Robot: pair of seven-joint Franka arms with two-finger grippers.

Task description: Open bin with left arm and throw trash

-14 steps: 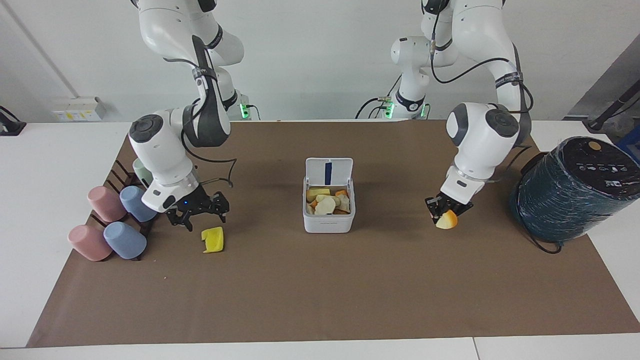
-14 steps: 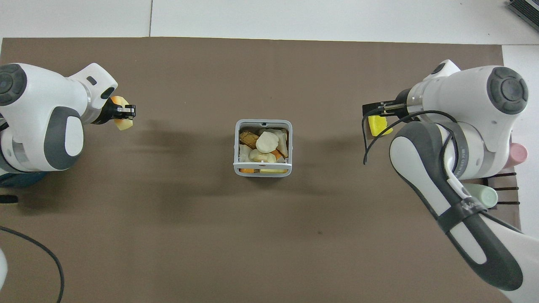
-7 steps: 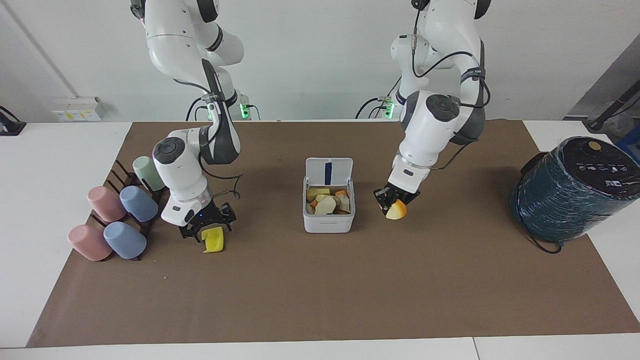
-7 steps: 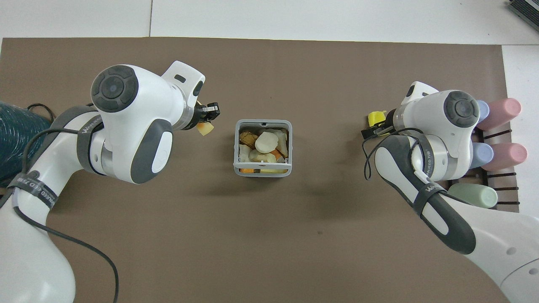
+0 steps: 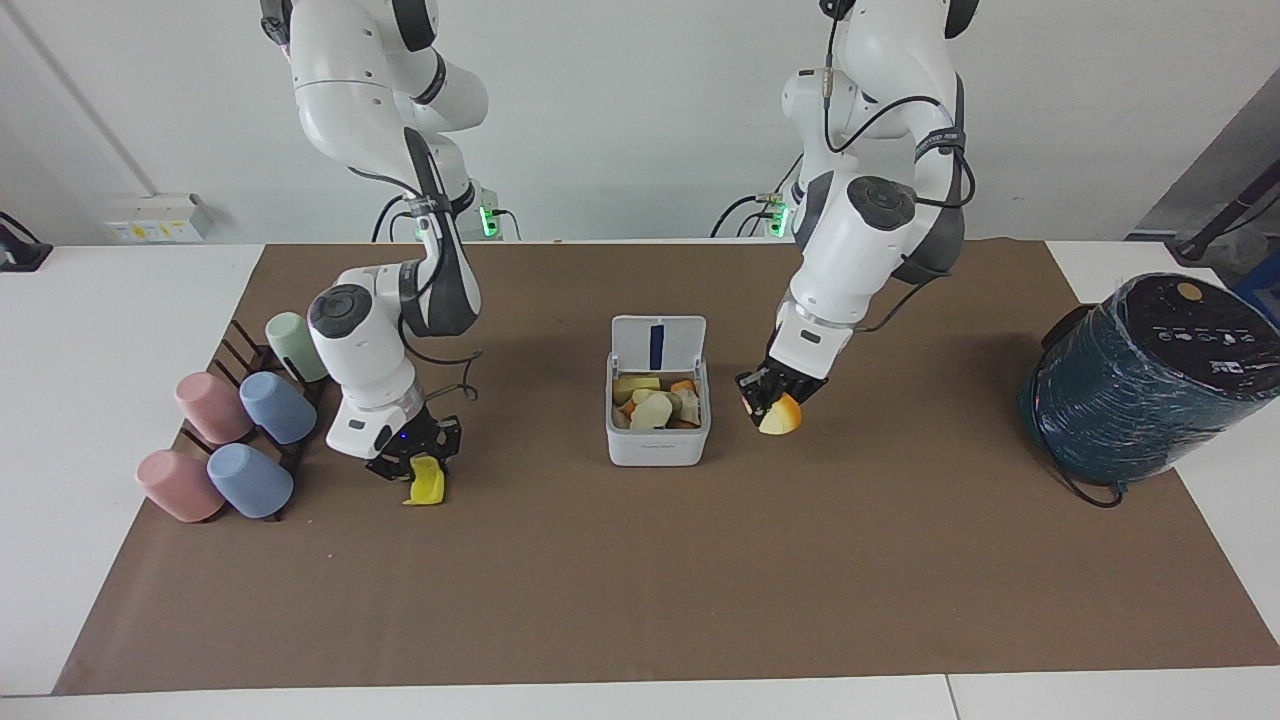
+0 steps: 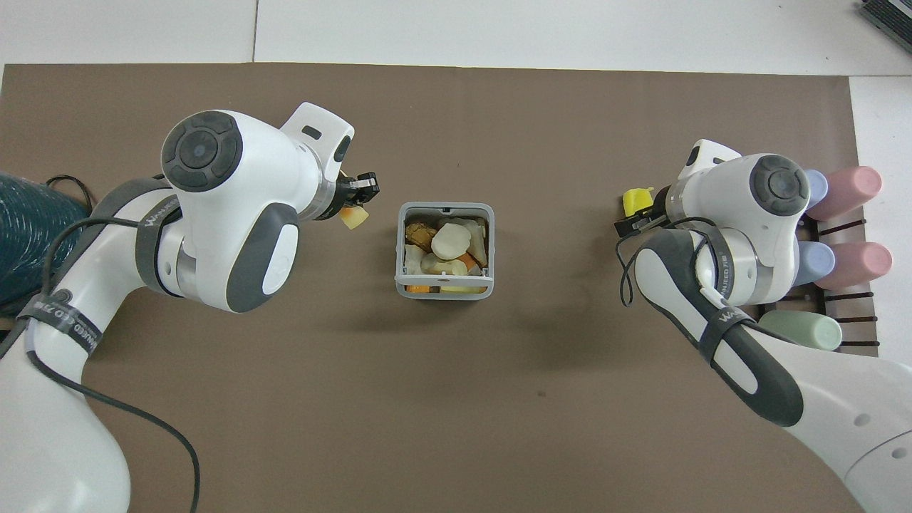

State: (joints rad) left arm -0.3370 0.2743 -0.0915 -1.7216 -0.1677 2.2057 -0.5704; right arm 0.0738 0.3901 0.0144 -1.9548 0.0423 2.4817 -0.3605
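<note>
The white bin (image 5: 658, 452) stands mid-table with its lid (image 5: 658, 345) swung up; it also shows in the overhead view (image 6: 445, 292). It holds several chunks of trash, a cream one (image 6: 450, 241) on top. My left gripper (image 5: 768, 397) is shut on the yellow-and-orange chunk (image 5: 782, 417) and holds it in the air right beside the bin, toward the left arm's end; this chunk also shows in the overhead view (image 6: 353, 216). My right gripper (image 5: 415, 462) is down at the yellow chunk (image 5: 425, 485), which tilts under it on the mat.
A rack of pastel cups (image 5: 245, 440) lies at the right arm's end, close to the right gripper. A big dark teal wrapped cylinder (image 5: 1150, 380) stands at the left arm's end. A brown mat (image 5: 640, 580) covers the table.
My left gripper carried the yellow-and-orange chunk from near the teal cylinder to right beside the bin. My right gripper came down onto the yellow chunk, which has tilted.
</note>
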